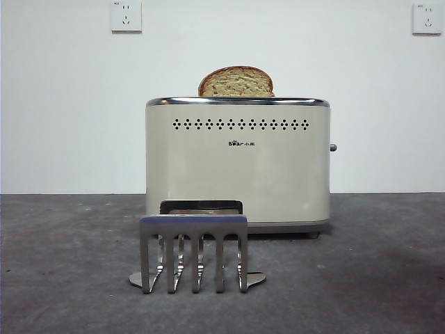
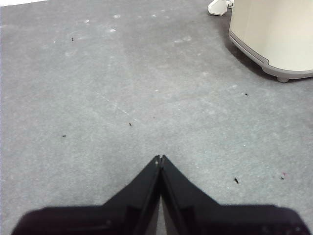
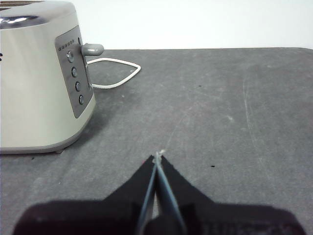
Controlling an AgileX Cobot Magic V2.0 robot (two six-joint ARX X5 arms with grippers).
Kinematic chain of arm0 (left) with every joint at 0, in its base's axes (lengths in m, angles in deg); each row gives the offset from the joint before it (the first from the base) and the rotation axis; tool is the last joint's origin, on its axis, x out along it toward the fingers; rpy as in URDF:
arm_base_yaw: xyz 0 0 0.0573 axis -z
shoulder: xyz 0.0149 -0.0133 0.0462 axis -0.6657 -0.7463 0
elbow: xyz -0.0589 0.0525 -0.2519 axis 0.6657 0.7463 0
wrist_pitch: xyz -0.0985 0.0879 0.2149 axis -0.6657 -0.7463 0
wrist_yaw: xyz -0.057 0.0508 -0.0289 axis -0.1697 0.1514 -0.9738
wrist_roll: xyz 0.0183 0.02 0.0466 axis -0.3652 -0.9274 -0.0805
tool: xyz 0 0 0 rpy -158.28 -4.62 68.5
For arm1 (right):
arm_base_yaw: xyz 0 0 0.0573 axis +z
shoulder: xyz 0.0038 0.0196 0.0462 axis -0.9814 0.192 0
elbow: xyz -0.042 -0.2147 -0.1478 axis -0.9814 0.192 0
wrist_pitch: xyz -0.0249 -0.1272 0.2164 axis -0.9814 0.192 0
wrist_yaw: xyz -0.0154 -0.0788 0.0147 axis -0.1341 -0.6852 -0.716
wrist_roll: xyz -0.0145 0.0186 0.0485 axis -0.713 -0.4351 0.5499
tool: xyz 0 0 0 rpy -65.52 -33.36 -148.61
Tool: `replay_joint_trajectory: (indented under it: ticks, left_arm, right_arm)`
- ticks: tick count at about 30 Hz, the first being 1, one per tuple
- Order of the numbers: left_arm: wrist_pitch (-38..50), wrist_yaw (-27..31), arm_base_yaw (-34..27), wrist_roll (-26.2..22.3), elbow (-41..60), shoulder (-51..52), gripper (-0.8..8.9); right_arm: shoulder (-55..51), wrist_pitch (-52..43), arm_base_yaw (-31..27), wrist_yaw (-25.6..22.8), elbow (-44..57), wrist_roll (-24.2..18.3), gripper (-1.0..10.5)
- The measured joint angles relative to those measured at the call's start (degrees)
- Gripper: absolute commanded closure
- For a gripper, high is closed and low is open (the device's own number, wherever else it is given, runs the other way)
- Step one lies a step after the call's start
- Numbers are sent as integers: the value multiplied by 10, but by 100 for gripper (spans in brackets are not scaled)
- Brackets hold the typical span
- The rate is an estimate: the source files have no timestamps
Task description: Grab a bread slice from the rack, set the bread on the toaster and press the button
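The slice of bread stands upright in the top of the cream toaster, its domed crust showing above the chrome rim. In front of the toaster stands the grey metal rack, with nothing between its prongs. The grey button juts from the toaster's right side wall; in the right wrist view the button sits high on the control panel. My left gripper is shut over bare table, with a corner of the toaster off to one side. My right gripper is shut and empty, apart from the toaster.
A white power cord loops on the table behind the toaster. Two white wall sockets are on the back wall. The grey tabletop spreads around the rack and toaster.
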Motion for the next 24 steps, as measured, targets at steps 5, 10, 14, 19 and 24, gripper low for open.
replay_joint_trajectory:
  ticks: [5,10,14,19,24]
  left_arm:
    - [0,0,0,0,0,0,817]
    - [0,0,0,0,0,0,817]
    - [0,0,0,0,0,0,817]
    - [0,0,0,0,0,0,817]
    - [-6,0,-16,0,0,57,817]
  right_arm:
    - [0,0,0,0,0,0,946]
    - [0,0,0,0,0,0,946]
    - [0,0,0,0,0,0,946]
    - [0,0,0,0,0,0,946]
    - [0,0,0,0,0,0,946]
